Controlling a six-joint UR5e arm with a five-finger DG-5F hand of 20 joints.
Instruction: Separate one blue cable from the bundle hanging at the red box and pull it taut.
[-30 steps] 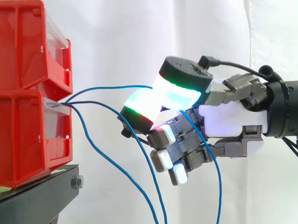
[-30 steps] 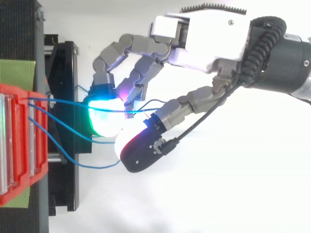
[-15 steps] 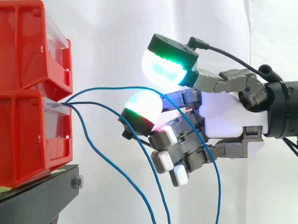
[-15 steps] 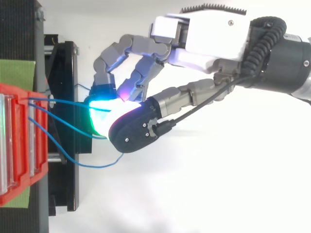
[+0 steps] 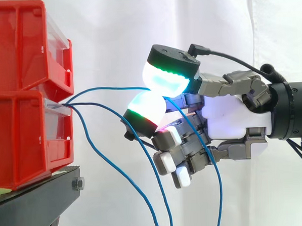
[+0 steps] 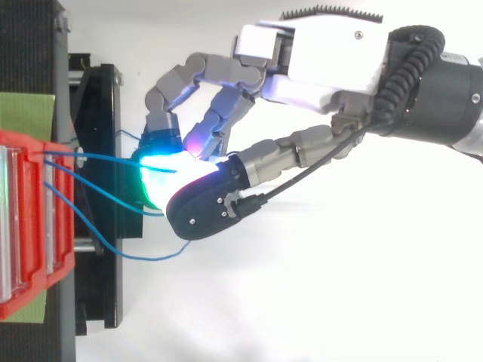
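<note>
Several blue cables come out of the lower red bin (image 5: 21, 145) at the left. The top blue cable (image 5: 114, 88) arcs right and runs between the thumb pad (image 5: 169, 76) and a green-white glowing fingertip (image 5: 146, 110) of my hand (image 5: 232, 121), then drops below the palm. The thumb pad rests down on that fingertip with the cable between them. The other fingers are curled under. From above, the thumb's dark back (image 6: 204, 211) covers the glowing pad, and the blue cable (image 6: 98, 157) leads from the red bin (image 6: 30, 226) to it.
Two more blue cables (image 5: 140, 194) hang slack from the bin in loops below the hand. A second red bin (image 5: 21, 44) is stacked on top. The black stand (image 5: 39, 195) carries them. A white curtain hangs behind.
One second ago the thumb lay flat on the fingertip. It lifted well clear half a second ago and has now come back down onto the fingertip and cable. The arm has stayed put.
</note>
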